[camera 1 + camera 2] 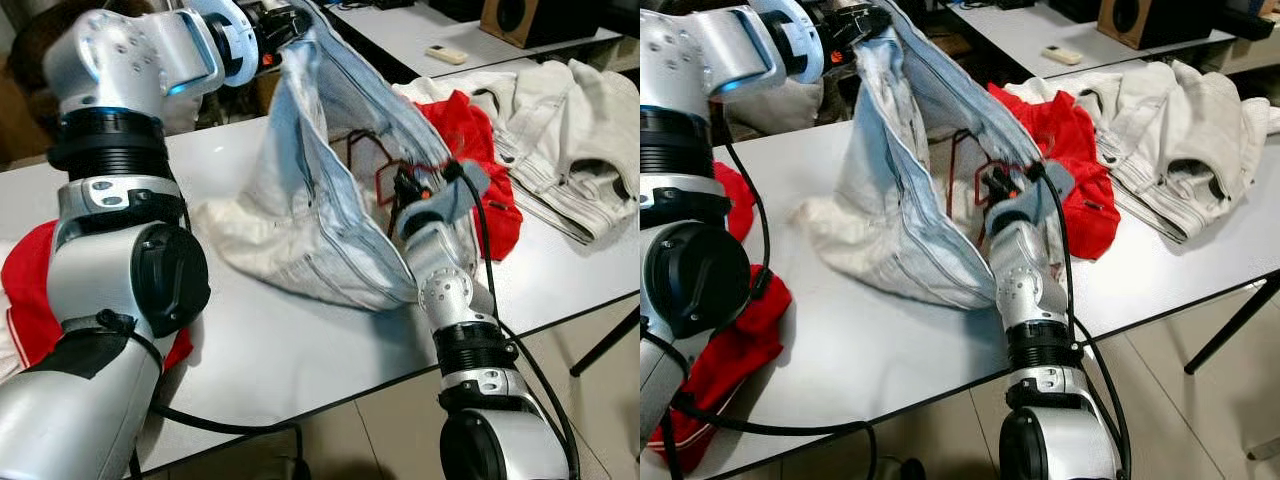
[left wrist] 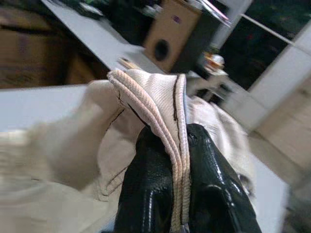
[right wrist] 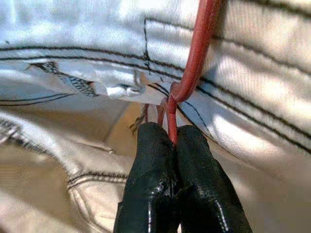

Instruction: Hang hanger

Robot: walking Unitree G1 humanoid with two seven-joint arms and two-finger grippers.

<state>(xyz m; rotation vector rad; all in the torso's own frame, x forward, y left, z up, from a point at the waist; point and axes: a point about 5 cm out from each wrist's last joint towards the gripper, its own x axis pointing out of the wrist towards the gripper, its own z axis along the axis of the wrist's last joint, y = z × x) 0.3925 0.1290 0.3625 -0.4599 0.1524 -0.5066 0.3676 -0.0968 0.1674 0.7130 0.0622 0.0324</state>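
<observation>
A pale blue-white garment (image 1: 320, 190) is held up above the white table (image 1: 280, 350). My left gripper (image 2: 181, 145) is shut on its ribbed hem, high at the top (image 1: 285, 25). Inside the garment's opening sits a red wire hanger (image 1: 385, 170). My right gripper (image 3: 170, 133) reaches into the opening and is shut on the red hanger (image 3: 194, 53) at its neck. The right wrist (image 1: 1015, 215) sits at the garment's front edge. Most of the hanger is hidden by the cloth.
A red garment (image 1: 480, 150) and a cream jacket (image 1: 570, 140) lie on the table to the right. Another red cloth (image 1: 730, 340) lies at the left by my left arm. A remote (image 1: 445, 54) and a speaker (image 1: 520, 15) sit on the far table. The table's front edge is near.
</observation>
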